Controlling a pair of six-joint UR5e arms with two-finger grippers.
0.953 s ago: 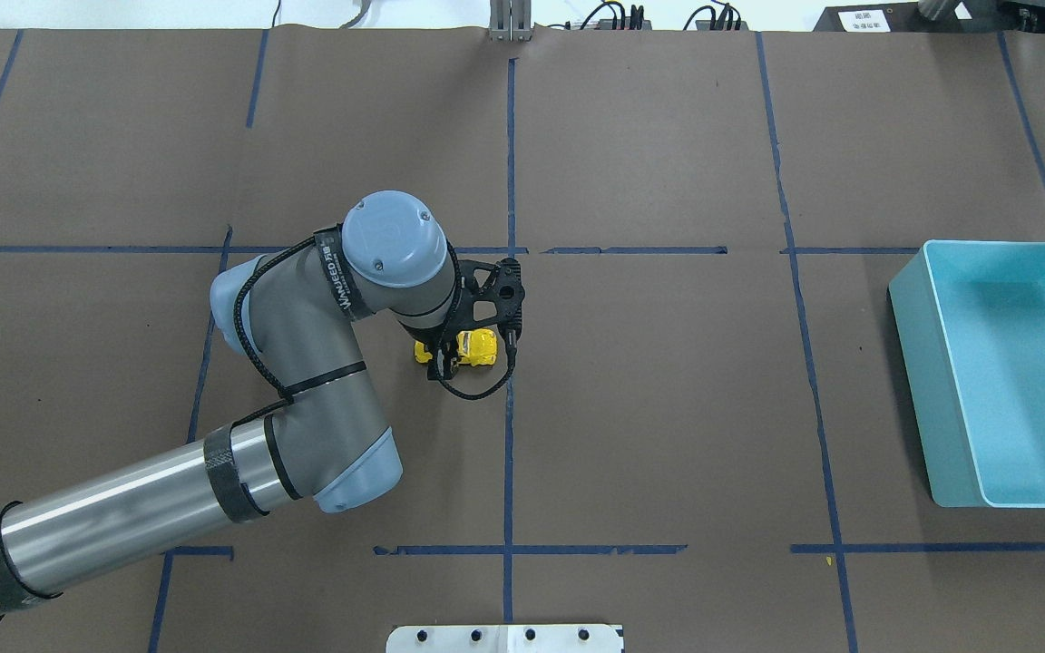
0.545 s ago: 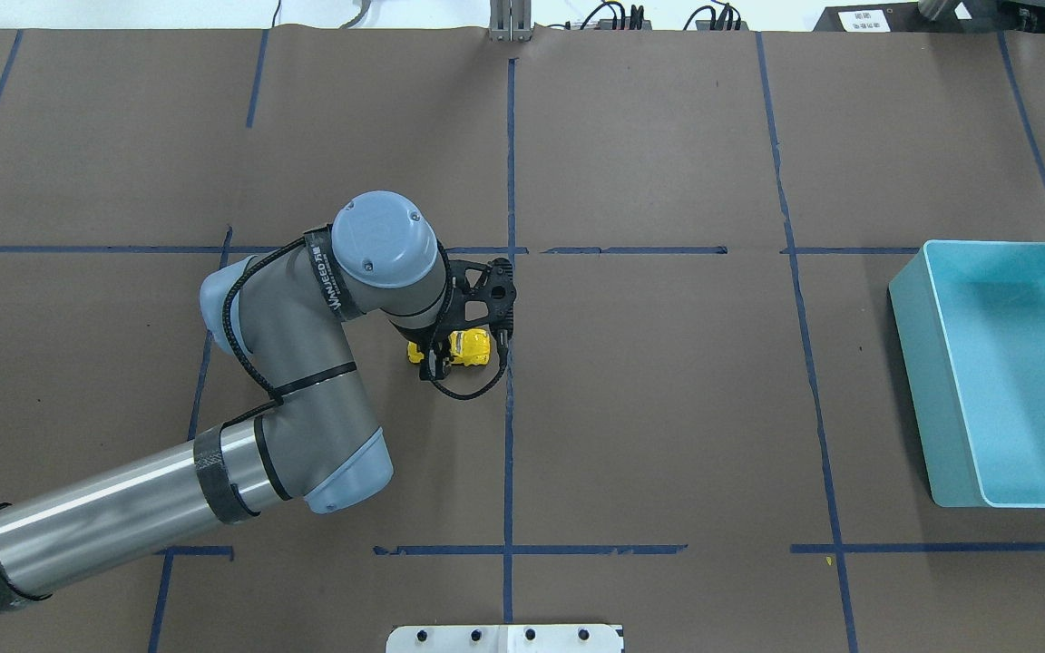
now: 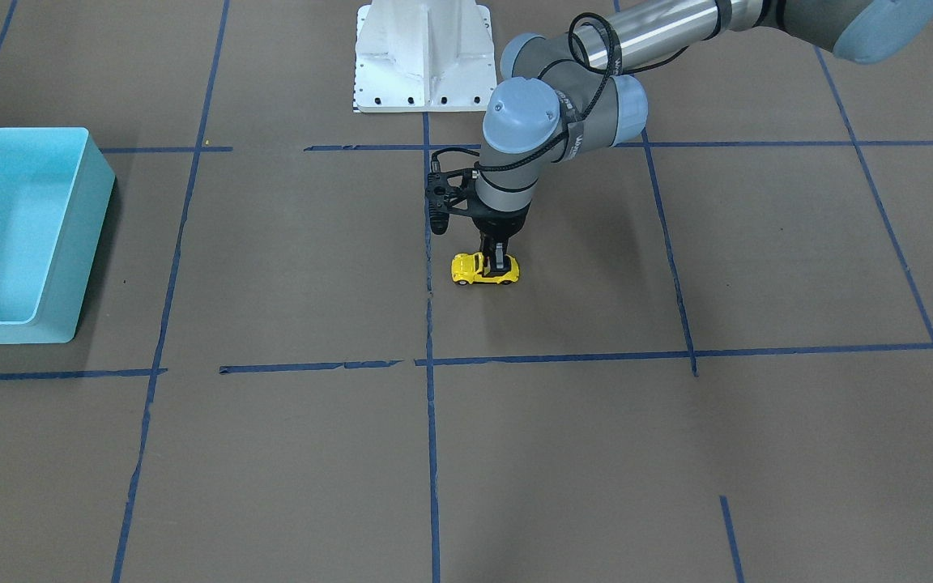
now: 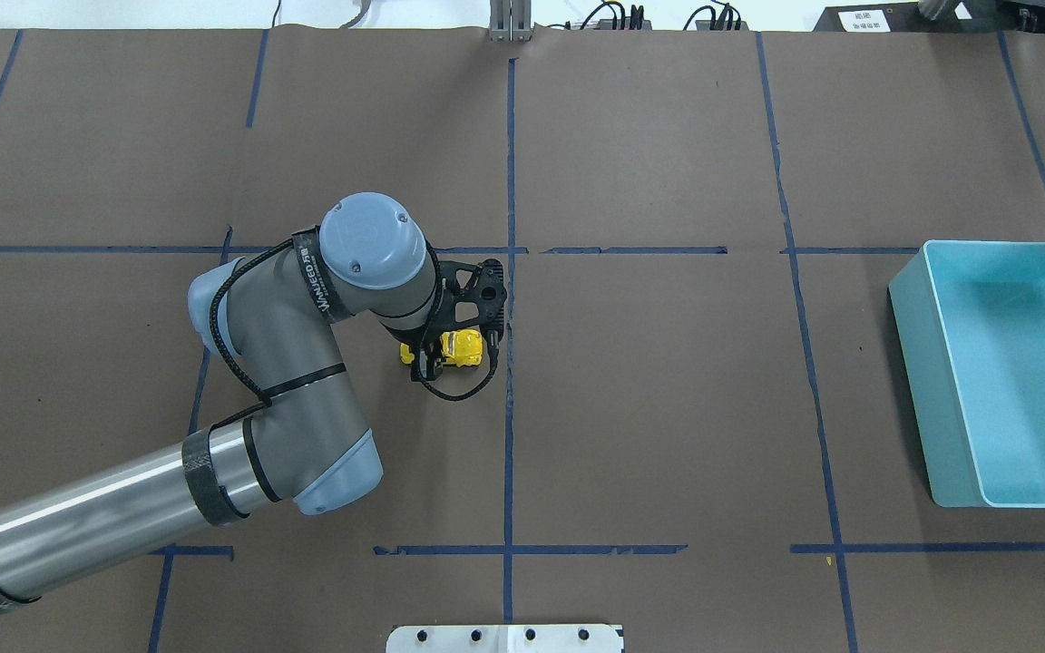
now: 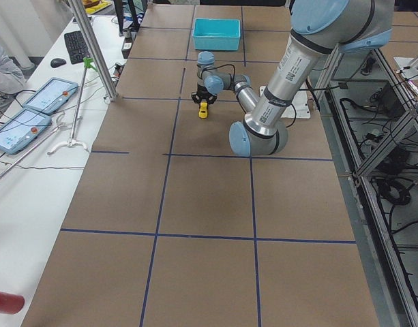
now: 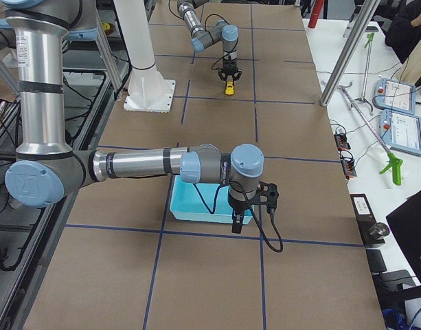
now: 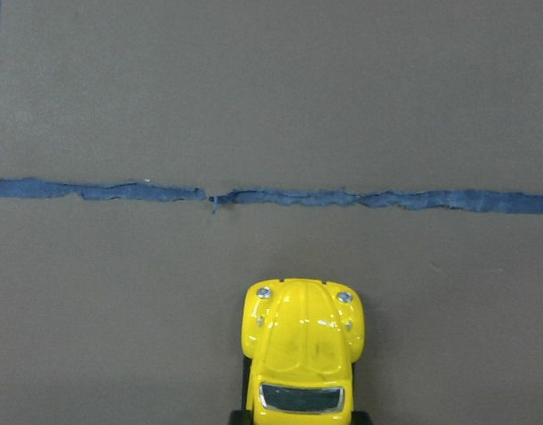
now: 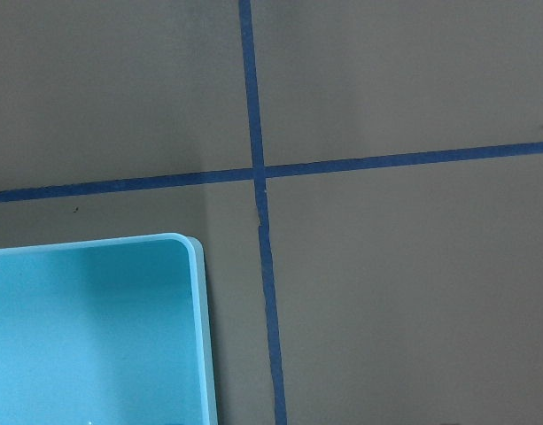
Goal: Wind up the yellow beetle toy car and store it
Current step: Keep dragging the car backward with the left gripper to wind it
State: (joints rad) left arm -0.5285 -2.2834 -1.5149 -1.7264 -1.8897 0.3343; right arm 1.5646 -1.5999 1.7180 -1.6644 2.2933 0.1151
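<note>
**Left gripper clamped on the toy car at mid-table**

The tiny glossy yellow beetle toy car (image 3: 485, 271) stands on its wheels near the middle of the brown-paper-covered table (image 4: 668, 408), just on the robot's left of the central blue tape line (image 4: 509, 453). The left gripper (image 3: 496, 262) comes straight down on it, its black fingers (image 3: 500, 257) clenched against the car's sides. A black cable (image 4: 454, 394) loops just beside the car.

The open teal plastic bin (image 4: 935, 381) sits well apart at the table's right edge. The right gripper (image 6: 235, 225) hangs at the bin's rim. Its fingers are spread wide open.

White lettering on the left wrist's black strap (image 4: 312, 281) reads roughly "WANJEED". A white label (image 4: 858, 18) beyond the far right corner is illegible.

From overhead the wrist hides part of the car, and the left wrist view cuts off its rear.
</note>
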